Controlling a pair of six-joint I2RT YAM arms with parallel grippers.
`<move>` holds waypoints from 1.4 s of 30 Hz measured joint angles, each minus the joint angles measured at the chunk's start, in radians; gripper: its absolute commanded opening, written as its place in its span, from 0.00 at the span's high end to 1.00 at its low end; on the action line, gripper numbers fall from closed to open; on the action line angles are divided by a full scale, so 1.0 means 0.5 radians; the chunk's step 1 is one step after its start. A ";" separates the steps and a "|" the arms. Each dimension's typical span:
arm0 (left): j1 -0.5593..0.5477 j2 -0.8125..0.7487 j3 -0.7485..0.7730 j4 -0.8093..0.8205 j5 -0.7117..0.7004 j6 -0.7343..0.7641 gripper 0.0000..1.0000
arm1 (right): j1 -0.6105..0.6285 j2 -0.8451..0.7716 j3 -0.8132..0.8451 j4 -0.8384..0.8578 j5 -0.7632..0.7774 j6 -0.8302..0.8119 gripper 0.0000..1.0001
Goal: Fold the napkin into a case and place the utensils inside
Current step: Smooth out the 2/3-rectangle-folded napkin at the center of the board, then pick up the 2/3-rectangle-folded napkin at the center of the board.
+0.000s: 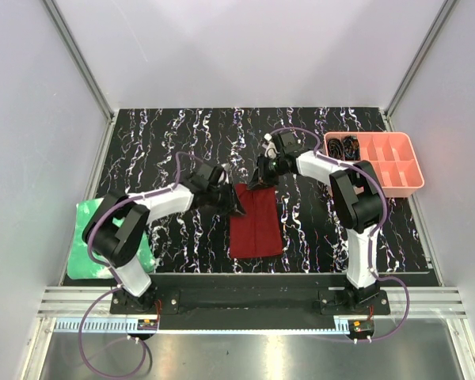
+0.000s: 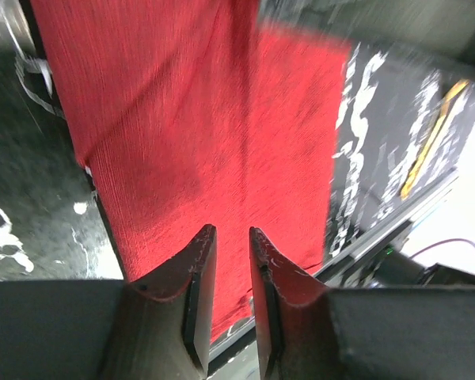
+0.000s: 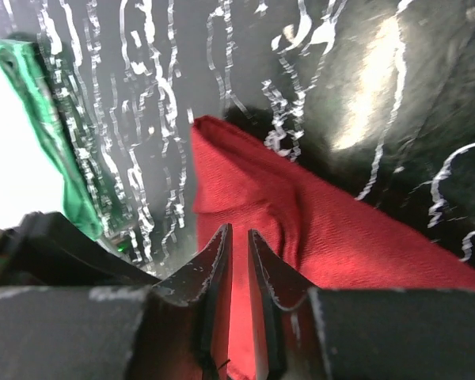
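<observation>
Nearly pressed together, the right claw [image 3: 238, 231] pinches the far edge of the napkin [image 1: 256, 226]; the left claw [image 2: 231, 229], narrowly parted, hovers at the neighbouring corner, its grip impossible to tell. From both claws the cloth's long side runs back toward the near edge of the bench [image 1: 166, 150].

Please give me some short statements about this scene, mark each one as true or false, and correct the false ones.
1. The red napkin lies near the middle of the black marbled table. True.
2. The pink tray stands at the far left of the table. False: it stands at the far right.
3. The green sheet lies at the table's left edge. True.
4. Every compartment of the tray is filled. False: only its leftmost compartment holds dark items; the others look empty.
5. A fork lies on top of the napkin. False: no fork shows on it.
</observation>
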State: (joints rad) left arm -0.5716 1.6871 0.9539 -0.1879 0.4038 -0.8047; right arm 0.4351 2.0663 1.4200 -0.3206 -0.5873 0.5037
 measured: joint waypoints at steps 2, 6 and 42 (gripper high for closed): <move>-0.032 0.015 -0.057 0.021 -0.001 0.000 0.75 | -0.008 0.024 0.004 -0.001 0.011 -0.031 0.77; -0.098 0.024 -0.166 0.017 -0.033 0.003 0.70 | -0.019 0.114 0.052 -0.045 0.040 -0.081 0.72; -1.324 0.924 1.390 -1.255 -1.453 -0.086 0.49 | -0.564 -1.855 -1.454 -0.512 0.946 0.328 0.00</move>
State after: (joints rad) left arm -1.2339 2.1490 1.6489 -0.8154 -0.3225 -0.8478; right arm 0.1532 1.1385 0.6930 -0.5766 -0.1143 0.6678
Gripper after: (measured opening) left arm 0.562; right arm 0.994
